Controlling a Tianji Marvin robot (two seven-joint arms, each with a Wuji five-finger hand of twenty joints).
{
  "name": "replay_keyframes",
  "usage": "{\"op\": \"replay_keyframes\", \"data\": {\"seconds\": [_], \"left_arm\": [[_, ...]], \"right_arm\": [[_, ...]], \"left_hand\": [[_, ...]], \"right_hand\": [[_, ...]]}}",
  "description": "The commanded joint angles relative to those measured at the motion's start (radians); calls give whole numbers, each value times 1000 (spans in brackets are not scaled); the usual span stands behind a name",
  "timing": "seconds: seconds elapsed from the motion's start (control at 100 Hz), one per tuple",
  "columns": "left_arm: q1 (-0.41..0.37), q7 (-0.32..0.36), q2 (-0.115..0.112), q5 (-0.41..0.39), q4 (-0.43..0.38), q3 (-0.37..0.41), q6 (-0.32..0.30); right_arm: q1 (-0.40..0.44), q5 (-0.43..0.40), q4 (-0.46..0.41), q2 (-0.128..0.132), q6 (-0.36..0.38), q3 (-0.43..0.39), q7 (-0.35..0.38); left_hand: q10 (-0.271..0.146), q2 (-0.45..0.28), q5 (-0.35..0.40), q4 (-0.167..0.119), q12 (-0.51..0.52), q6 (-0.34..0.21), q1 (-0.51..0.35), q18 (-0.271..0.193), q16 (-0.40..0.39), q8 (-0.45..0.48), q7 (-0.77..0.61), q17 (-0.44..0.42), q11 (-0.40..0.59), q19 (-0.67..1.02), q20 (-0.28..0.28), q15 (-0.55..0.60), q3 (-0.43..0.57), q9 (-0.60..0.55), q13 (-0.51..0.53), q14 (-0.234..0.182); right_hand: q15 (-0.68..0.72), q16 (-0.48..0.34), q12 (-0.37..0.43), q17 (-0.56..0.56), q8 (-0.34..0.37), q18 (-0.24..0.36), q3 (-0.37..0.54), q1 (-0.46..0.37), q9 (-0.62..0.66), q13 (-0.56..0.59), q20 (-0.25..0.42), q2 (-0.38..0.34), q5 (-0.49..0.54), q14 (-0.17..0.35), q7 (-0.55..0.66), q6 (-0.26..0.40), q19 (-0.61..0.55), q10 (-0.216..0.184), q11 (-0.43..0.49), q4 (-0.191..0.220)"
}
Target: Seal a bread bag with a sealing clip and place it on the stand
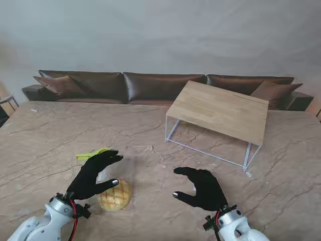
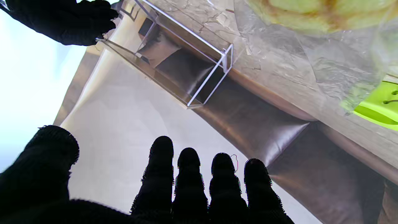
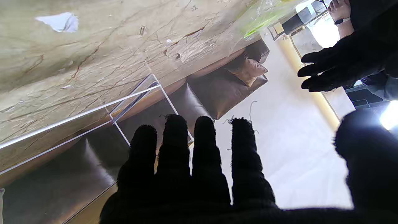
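Note:
A round golden bread (image 1: 115, 196) lies in a clear plastic bag (image 1: 131, 168) on the marble table, near me on the left. A lime green sealing clip (image 1: 92, 153) rests at the bag's far end; it also shows in the left wrist view, clip (image 2: 379, 105), beside the crinkled bag (image 2: 326, 65). My left hand (image 1: 95, 174) hovers over the bag between clip and bread, fingers spread, holding nothing. My right hand (image 1: 203, 188) is open to the right of the bag, apart from it. The wooden-topped stand (image 1: 220, 110) on a white wire frame sits far right.
A brown leather sofa (image 1: 155, 86) with cushions runs along the table's far edge. A small white scrap (image 1: 249, 174) lies by the stand's near leg. Bare marble (image 1: 45, 135) stretches to the left and between the hands.

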State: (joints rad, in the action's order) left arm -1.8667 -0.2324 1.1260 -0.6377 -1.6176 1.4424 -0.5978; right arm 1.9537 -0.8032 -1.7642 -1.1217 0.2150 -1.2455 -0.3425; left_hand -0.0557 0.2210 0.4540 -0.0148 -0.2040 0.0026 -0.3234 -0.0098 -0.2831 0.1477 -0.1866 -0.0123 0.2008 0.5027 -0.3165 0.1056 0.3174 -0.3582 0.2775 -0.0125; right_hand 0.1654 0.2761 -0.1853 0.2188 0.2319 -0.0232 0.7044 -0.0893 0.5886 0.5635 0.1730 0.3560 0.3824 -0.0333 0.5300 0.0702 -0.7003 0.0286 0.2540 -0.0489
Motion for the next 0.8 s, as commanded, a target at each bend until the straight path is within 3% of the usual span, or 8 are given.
{"op": "replay_keyframes", "data": {"seconds": [0.0,0.32,0.38,0.52,0.61,0.68,0.79], "left_arm": [[-14,-8,4,-6,-1,-2,8],[-35,-10,4,-11,-5,6,17],[-49,-7,2,-25,-17,22,16],[-86,23,-6,-49,-49,71,-4],[-113,35,-17,-131,-80,105,1],[-123,37,-26,-190,-87,120,2],[-115,71,-41,-243,-66,123,-4]], "right_arm": [[-6,1,-6,-3,7,6,-4],[16,-16,-16,-3,13,-3,-25],[20,-21,-21,-3,10,-7,-25],[7,-13,-19,-4,5,1,-24],[-7,-10,-12,-4,5,13,-19],[-15,-6,-7,-4,7,20,-19],[-20,-8,-4,-4,5,25,-19]], "left_hand": [[6,-31,18,0,9,7,-2,-22,5,1,18,-6,-3,28,12,10,-29,-7,21,-2],[7,-17,22,-6,10,3,-23,-20,6,2,17,0,-4,52,12,12,-21,-13,29,2],[10,19,26,-6,6,-1,-22,-18,3,10,5,12,1,76,11,17,61,-22,40,6],[31,168,50,51,-9,-14,-39,45,-59,44,-57,103,24,252,-84,83,299,-67,145,66],[33,297,46,93,-20,-20,-55,92,-134,67,-98,161,42,362,-166,142,434,-81,226,92],[30,372,29,119,-23,-19,-54,108,-170,69,-100,195,46,404,-197,165,497,-82,260,98],[22,435,-42,155,-14,-38,-28,163,-274,29,-25,222,30,540,-320,238,524,-16,312,130]], "right_hand": [[-6,-9,-3,-12,-11,30,-21,-4,-24,-12,-9,-16,-15,33,2,10,11,-4,8,18],[-2,-11,-3,-7,-12,31,-21,-3,-20,-7,-12,-15,-12,35,3,11,4,-6,9,18],[-2,-11,-2,-6,-12,30,-21,-3,-18,-6,-12,-15,-10,33,4,11,3,-5,8,18],[0,-10,-1,-6,-13,27,-21,-4,-14,-3,-13,-15,-9,32,3,11,0,-5,7,18],[0,-10,-1,-3,-12,27,-21,-5,-13,-2,-13,-16,-11,33,3,14,-2,-4,6,18],[0,-9,-2,-2,-12,25,-21,-5,-13,-1,-13,-16,-10,32,4,15,-4,-5,7,18],[2,-8,-3,2,-11,19,-22,-5,-10,4,-11,-18,-10,28,5,14,-9,-4,10,18]]}}
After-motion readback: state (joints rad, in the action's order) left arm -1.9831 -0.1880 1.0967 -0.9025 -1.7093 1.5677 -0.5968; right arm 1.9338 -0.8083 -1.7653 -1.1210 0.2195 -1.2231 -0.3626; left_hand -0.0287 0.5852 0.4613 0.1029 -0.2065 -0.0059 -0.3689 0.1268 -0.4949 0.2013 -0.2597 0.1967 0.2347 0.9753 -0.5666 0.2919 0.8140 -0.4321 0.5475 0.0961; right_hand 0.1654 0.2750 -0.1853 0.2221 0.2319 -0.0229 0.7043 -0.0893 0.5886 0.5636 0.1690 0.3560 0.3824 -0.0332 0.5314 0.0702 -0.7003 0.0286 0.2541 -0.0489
